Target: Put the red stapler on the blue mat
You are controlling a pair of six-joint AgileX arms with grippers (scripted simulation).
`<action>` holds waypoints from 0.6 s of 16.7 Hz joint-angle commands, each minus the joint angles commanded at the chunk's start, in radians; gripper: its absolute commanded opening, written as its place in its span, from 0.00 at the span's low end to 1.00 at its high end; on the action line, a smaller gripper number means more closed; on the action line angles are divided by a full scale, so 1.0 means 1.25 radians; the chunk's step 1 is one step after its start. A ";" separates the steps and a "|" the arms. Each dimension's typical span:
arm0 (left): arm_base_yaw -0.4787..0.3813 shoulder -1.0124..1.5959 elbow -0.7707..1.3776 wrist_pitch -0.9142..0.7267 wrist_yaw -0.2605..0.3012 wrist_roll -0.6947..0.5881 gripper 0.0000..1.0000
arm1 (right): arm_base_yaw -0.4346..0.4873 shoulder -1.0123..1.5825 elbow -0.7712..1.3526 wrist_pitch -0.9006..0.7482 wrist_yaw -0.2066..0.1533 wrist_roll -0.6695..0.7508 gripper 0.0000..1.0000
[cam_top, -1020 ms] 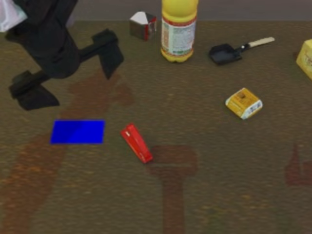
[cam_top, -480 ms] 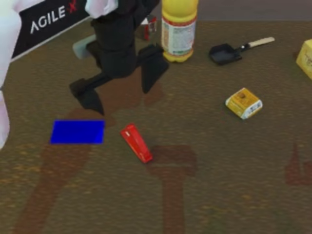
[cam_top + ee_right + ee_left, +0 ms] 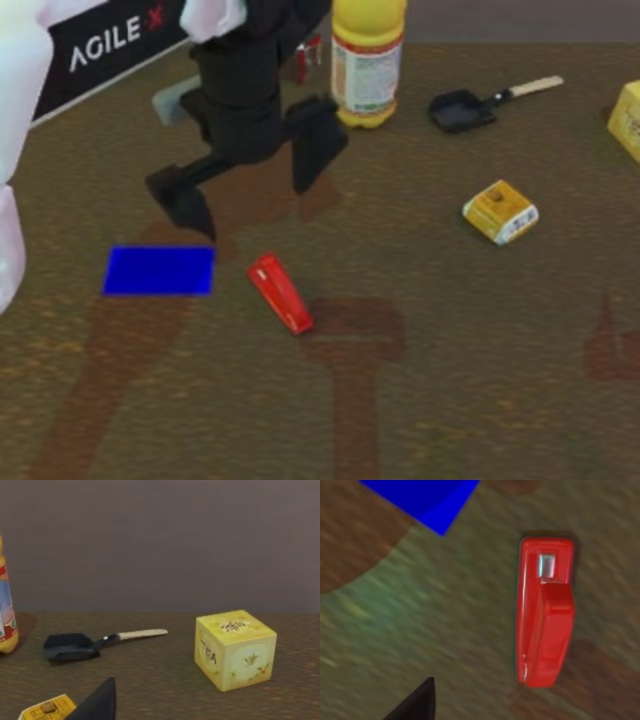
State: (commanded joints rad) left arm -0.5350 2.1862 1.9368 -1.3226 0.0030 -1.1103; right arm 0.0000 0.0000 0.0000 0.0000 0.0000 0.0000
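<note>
On the brown table, wedge-shaped red stapler lies below wide-spread left gripper.

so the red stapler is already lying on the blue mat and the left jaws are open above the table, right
Not quite. The red stapler is not on the blue mat; it lies on the bare table beside it, to the mat's right, with a gap between them, as the top view shows. The left gripper does hang open above the table.

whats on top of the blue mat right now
Nothing: the blue mat lies bare. The red stapler rests on the table beside it, apart. The open left pincer hovers above the table behind both.
</note>
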 joint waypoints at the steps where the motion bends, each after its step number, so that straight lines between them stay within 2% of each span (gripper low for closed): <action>1: 0.000 0.004 -0.017 0.019 0.000 0.001 1.00 | 0.000 0.000 0.000 0.000 0.000 0.000 1.00; 7: -0.001 0.046 -0.179 0.233 0.000 0.001 1.00 | 0.000 0.000 0.000 0.000 0.000 0.000 1.00; 10: -0.002 0.056 -0.213 0.270 0.000 0.000 1.00 | 0.000 0.000 0.000 0.000 0.000 0.000 1.00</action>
State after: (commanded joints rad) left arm -0.5369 2.2566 1.6700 -0.9846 0.0036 -1.1100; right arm 0.0000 0.0000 0.0000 0.0000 0.0000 0.0000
